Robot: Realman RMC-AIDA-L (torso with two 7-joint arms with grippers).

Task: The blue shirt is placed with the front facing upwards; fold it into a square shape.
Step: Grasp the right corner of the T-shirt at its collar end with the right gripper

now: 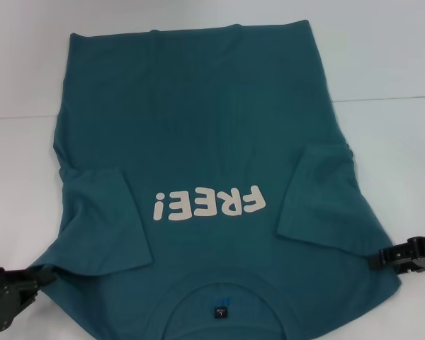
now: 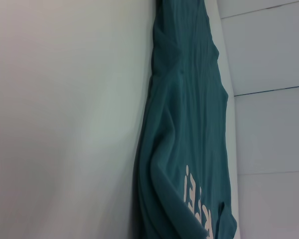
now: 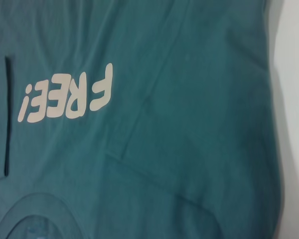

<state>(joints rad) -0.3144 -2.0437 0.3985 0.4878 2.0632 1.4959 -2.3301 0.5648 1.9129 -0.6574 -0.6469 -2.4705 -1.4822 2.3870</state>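
- While the shirt [image 1: 198, 142] lies flat on the white table [image 1: 397, 64], front up, you see its collar at the bottom edge of the head view and its hem at the top.
- Lettering [image 1: 207, 203] reads upside down from your side; black neck label [image 1: 219, 312] sits just inside the collar.
- Both sleeves are already turned in over the body: left sleeve [image 1: 103, 223] in the lower left, right sleeve [image 1: 322, 198] right of centre. Count that as the first step done.
- Left gripper [image 1: 14, 287] sits in the lower left corner of the head view, at the shoulder edge. It looks to be touching the cloth; it is clamped.
- Right gripper [image 1: 411, 255] sits at the right edge, at the other shoulder. Contact looks likely, grasp not readable.
- Left wrist view shows the shirt's side edge with some rumpling; right wrist view shows lettering and the folded sleeve's edge.
- Left to do, by my reckoning: bring the long sides in, then fold lengthwise to make the square. The task is early.
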